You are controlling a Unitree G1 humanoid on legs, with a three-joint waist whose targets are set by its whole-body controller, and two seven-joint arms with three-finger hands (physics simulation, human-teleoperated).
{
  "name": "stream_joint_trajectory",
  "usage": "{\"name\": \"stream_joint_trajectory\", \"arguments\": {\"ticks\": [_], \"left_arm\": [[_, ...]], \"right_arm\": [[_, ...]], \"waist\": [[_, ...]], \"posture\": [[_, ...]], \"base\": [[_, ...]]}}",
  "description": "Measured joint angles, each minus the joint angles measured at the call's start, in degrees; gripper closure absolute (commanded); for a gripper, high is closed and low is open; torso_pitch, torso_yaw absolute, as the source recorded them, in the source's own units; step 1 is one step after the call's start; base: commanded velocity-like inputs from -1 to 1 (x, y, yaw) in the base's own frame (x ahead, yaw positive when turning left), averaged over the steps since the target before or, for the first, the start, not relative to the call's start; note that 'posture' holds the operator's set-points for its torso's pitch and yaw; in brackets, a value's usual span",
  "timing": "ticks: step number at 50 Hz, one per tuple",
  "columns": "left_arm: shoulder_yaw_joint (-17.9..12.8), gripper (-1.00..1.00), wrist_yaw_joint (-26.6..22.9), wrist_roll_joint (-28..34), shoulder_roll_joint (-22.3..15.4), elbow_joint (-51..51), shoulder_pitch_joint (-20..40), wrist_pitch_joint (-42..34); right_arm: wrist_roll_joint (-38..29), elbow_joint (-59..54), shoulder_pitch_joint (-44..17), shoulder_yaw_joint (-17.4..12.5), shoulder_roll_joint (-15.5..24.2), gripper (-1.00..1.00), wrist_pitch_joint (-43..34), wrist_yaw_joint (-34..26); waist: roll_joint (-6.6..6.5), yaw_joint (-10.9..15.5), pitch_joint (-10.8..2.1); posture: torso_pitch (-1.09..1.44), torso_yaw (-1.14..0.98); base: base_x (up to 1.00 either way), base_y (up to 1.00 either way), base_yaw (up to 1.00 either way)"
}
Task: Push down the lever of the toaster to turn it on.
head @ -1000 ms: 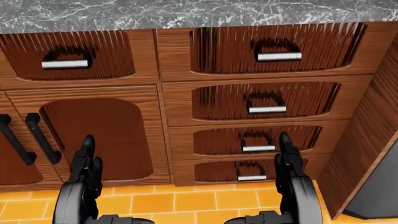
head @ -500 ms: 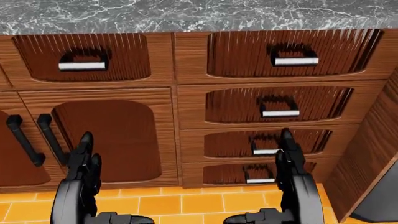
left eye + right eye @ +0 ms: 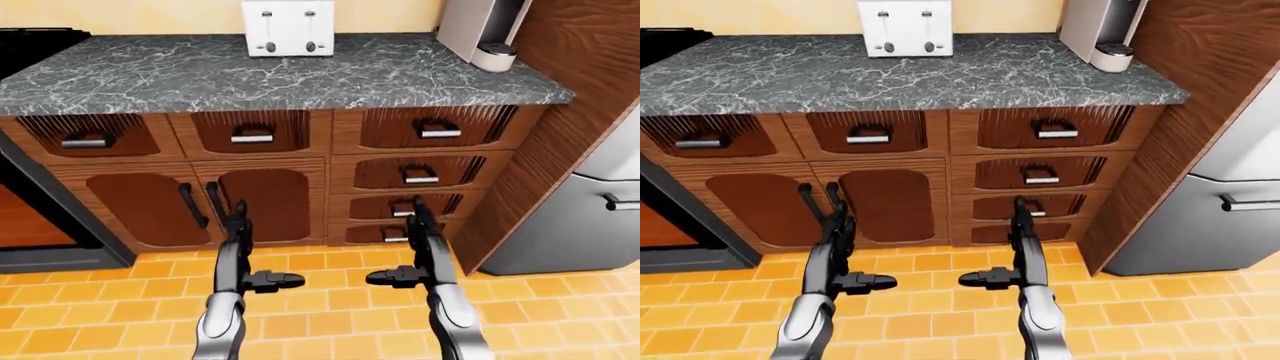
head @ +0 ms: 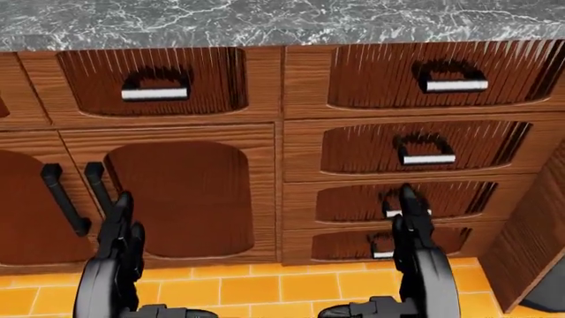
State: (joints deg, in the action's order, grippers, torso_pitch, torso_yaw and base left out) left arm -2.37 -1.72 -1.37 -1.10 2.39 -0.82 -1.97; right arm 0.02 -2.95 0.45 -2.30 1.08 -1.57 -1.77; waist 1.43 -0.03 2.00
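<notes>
White two-slot toaster (image 3: 288,27) stands upright on the grey counter (image 3: 200,75), both levers up; both hands released

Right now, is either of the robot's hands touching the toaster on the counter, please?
No: in the left-eye view the toaster stands at the counter's far edge, while the left hand and right hand hang low before the cabinet doors.

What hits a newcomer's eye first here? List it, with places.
The white toaster stands at the top of the left-eye view on the grey marbled counter. Below run brown drawers and cabinet doors. The black left hand and right hand rise open over the orange tiled floor.
</notes>
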Motion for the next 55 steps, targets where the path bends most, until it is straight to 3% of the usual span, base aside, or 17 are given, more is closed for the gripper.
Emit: {"name": "stream_joint_trajectory", "arguments": {"ticks": [3, 5, 8, 10, 14, 16, 17, 21, 29, 32, 35, 37, 41, 47, 51, 55], "left_arm": [[0.0, -1.00, -0.1, 0.0, 0.0, -0.4, 0.3, 0.3], [0.5, -1.00, -0.2, 0.0, 0.5, 0.6, 0.5, 0.8], [1.0, -1.00, -0.6, 0.0, 0.5, 2.1, 0.3, 0.9], [0.8, -1.00, -0.6, 0.0, 0.5, 1.7, 0.3, 0.5], [0.7, -1.00, -0.3, 0.0, 0.5, -0.7, 0.2, 0.2], [0.6, -1.00, -0.3, 0.0, 0.4, -0.2, 0.6, 1.0], [0.4, -1.00, -0.3, -0.1, 0.0, 0.1, 0.7, 1.1], [-1.1, -1.00, 0.2, 0.0, -0.3, 1.9, 0.1, 1.1], [0.3, -1.00, -0.2, 0.0, 0.0, -0.2, 0.6, 0.5], [-0.4, -1.00, 0.1, 0.1, -0.1, -0.1, 0.4, 0.5], [-0.7, -1.00, 0.3, 0.1, -0.2, -0.2, 0.0, 0.5], [-0.4, -1.00, 0.4, 0.1, 0.3, 1.0, 0.0, 0.9], [0.9, -1.00, -0.3, 0.1, 0.5, 2.5, 0.4, 1.1], [0.4, -1.00, -0.4, -0.1, 0.2, 1.5, 1.2, 2.1], [-0.3, -1.00, -0.1, -0.1, 0.0, 1.9, 0.4, 1.8], [-0.1, -1.00, 0.1, -0.1, 0.1, 1.5, -0.1, 0.3]], "right_arm": [[0.0, -0.6, -0.2, 0.1, 0.0, -1.00, 0.6, 0.0], [0.0, -1.0, 0.0, -0.4, 0.4, -1.00, 0.4, 0.0], [-0.1, -0.9, 0.6, -1.0, 0.5, -1.00, -0.3, 0.3], [0.0, -0.4, 0.4, -1.0, 0.5, -1.00, -0.4, 0.4], [0.2, 0.9, 0.5, -0.8, 0.4, -1.00, -0.6, 0.4], [0.2, 0.6, 0.2, -0.7, 0.4, -1.00, -0.3, 0.3], [0.2, 0.4, 0.0, -0.5, 0.1, -1.00, -0.2, 0.3], [0.1, -0.3, 0.5, 1.1, -0.4, -1.00, -0.7, -0.3], [0.4, 0.8, 0.1, -0.6, 0.0, -1.00, -0.5, 0.3], [0.4, 1.3, 0.2, 0.3, -0.2, -1.00, -0.4, 0.0], [0.3, 0.6, 0.0, 0.6, -0.2, -1.00, 0.0, -0.2], [0.1, -0.3, -0.3, 0.2, 0.3, -1.00, 0.0, -0.2], [-0.2, 0.5, 0.7, -1.3, 0.5, -1.00, -0.6, 0.7], [-0.1, 0.5, 0.2, -1.1, 0.4, -1.00, -0.8, 0.9], [0.0, 0.3, 0.5, -0.1, 0.0, -1.00, -1.0, 0.6], [0.1, 0.2, 0.1, -0.5, 0.1, -1.00, -0.9, 0.7]], "waist": [[2.60, 0.0, -0.32], [1.65, -0.9, -0.23], [1.75, -1.1, -0.68], [0.78, -0.9, -0.53], [-2.64, -0.9, 0.14], [-5.20, -0.8, -0.27], [-5.53, -0.5, -0.69], [-4.08, 0.5, -0.28], [-1.37, 0.8, -0.04], [0.20, 0.8, 0.16], [3.09, 0.6, -0.27], [2.66, -0.6, -0.22], [1.59, -0.4, 0.00], [-2.45, -0.9, -0.37], [-1.29, -0.4, -0.52], [-1.00, 0.0, -0.60]], "posture": [[0.00, 0.00], [0.00, 0.00], [0.00, 0.00], [0.00, 0.00], [0.00, 0.00], [0.00, 0.00], [0.00, 0.00], [0.00, 0.00], [0.00, 0.00], [0.00, 0.00], [0.00, 0.00], [0.00, 0.00], [0.00, 0.00], [0.00, 0.00], [0.00, 0.00], [0.00, 0.00]], "base": [[0.00, 0.24, 0.00], [0.00, 0.23, 0.00], [0.00, 0.24, 0.00], [0.00, 0.24, 0.00], [0.00, 0.24, 0.00], [0.00, 0.23, 0.00], [0.00, 0.24, 0.00], [0.00, 0.24, 0.00], [0.00, 0.00, 0.48], [0.00, 0.00, 0.59], [0.00, 0.06, 0.23], [0.00, 0.07, 0.00], [0.00, 0.04, 0.00], [0.00, 0.04, 0.00], [0.00, 0.04, 0.00], [0.00, 0.07, 0.00]]}}
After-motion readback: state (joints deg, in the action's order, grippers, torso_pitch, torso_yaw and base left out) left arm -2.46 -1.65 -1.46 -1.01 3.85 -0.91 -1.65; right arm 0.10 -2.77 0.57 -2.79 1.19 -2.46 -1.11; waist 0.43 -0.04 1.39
